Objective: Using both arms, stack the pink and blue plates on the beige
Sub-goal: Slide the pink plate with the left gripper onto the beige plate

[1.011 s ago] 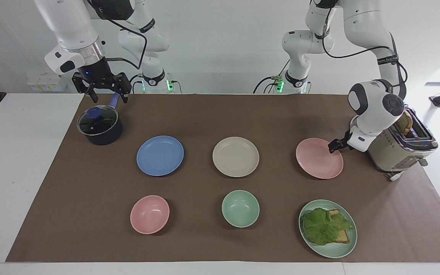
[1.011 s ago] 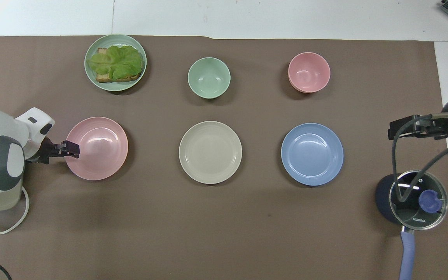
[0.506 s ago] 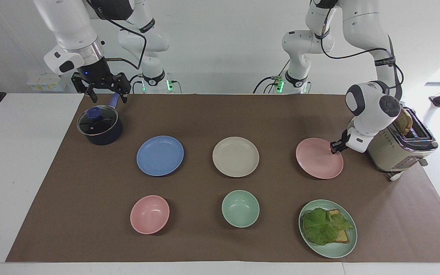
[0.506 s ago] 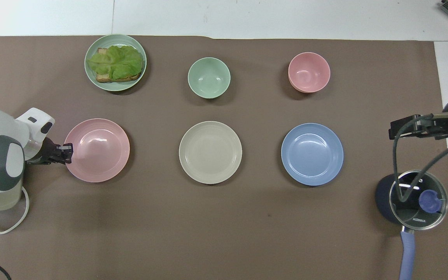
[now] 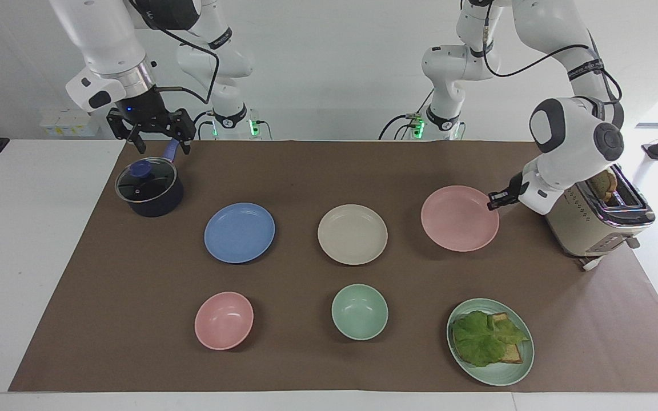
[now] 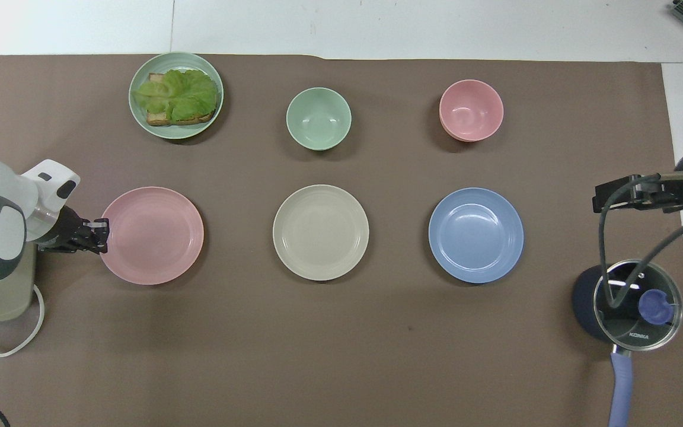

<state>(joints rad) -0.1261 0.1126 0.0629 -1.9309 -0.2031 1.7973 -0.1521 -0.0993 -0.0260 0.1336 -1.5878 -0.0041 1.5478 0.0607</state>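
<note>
The left end effector (image 5: 494, 200) was clamped on the rim of the pink plate (image 5: 459, 218) at the edge toward the left arm's end of the tabletop (image 5: 306, 171). In the facing view the plate hung clear of the brown cover, roughly level, with its shadow on the cover below it. It was just beside the beige toaster (image 5: 597, 220), which had slices of toast in its slots.

The beige plate (image 5: 352, 234) lay flat in the middle of the tabletop, apart from the pink plate. The blue plate (image 5: 239, 232) lay flat beside the beige one, toward the right arm's end, also apart from it. All three formed one row.

The right end effector (image 5: 155, 137) hung with its fingers spread wide and nothing between them, near a dark saucepan (image 5: 149, 188) with a glass lid and a blue knob, at the right arm's end. That arm waited.

Farther from the robots stood a second row: a pink bowl (image 5: 224, 319), a pale green bowl (image 5: 359, 311), and a pale green plate (image 5: 490, 341) carrying toast topped with a lettuce leaf.
</note>
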